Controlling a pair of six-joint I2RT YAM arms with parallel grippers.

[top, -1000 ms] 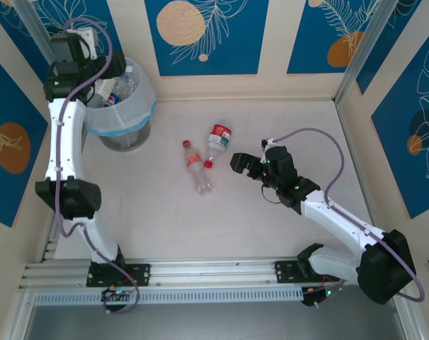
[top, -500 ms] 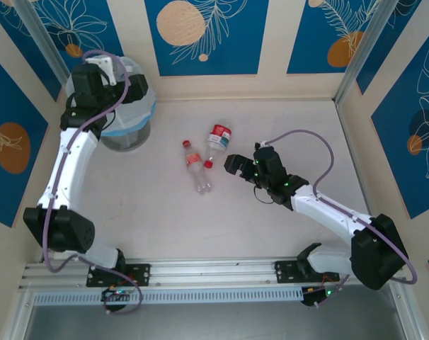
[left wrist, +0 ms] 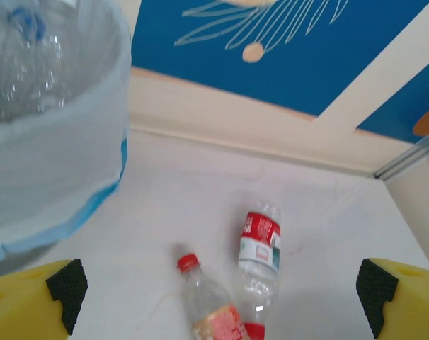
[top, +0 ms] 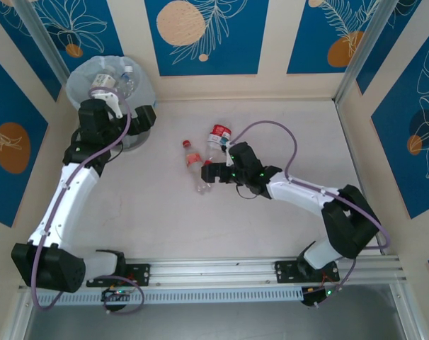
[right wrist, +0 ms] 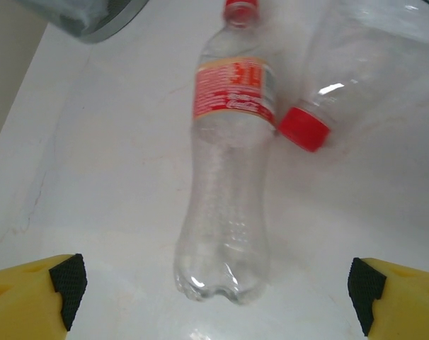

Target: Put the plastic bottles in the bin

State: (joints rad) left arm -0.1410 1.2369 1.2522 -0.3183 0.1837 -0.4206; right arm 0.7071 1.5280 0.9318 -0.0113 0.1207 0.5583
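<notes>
Overhead, the bin (top: 71,91) seemingly holds bottles (top: 122,82). The right wrist view shows a red-capped bottle (right wrist: 229,177) lying lengthwise, cap pointing away. The left gripper (left wrist: 218,287) and right gripper (right wrist: 216,287) gape, empty.

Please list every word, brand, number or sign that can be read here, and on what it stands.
Left bottle: white print on the red label, too blurred to read.
Right bottle: red and white label, print too blurred to read.
Bin: no text to see.
</notes>
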